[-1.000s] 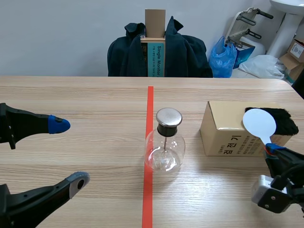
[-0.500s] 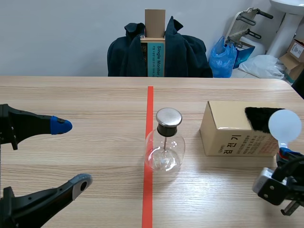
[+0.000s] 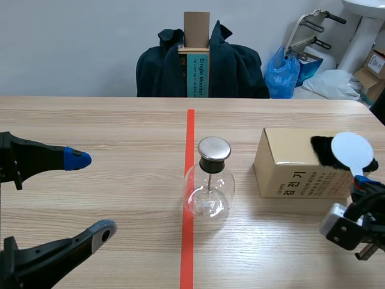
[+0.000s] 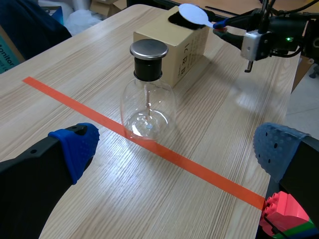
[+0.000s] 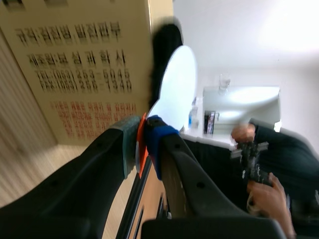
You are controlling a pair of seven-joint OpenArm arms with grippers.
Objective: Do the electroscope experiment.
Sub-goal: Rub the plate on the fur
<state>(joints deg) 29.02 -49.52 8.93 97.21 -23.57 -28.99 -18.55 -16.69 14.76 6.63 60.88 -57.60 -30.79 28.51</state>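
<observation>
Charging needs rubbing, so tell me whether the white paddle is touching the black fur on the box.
Cannot tell. In the scene and right wrist views the paddle overlaps the fur, but neither shows contact or a gap.

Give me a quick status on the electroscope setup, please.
Left gripper open. Right gripper shut on white paddle, disc by black fur on box. Electroscope upright on tape line. Box between paddle and electroscope.

Soft, even light covers the table [image 3: 120, 126], the flask [image 3: 208, 192] and box [image 3: 286, 174] cast faint shadows, and glare whitens the background behind the white disc [image 5: 177, 84]
</observation>
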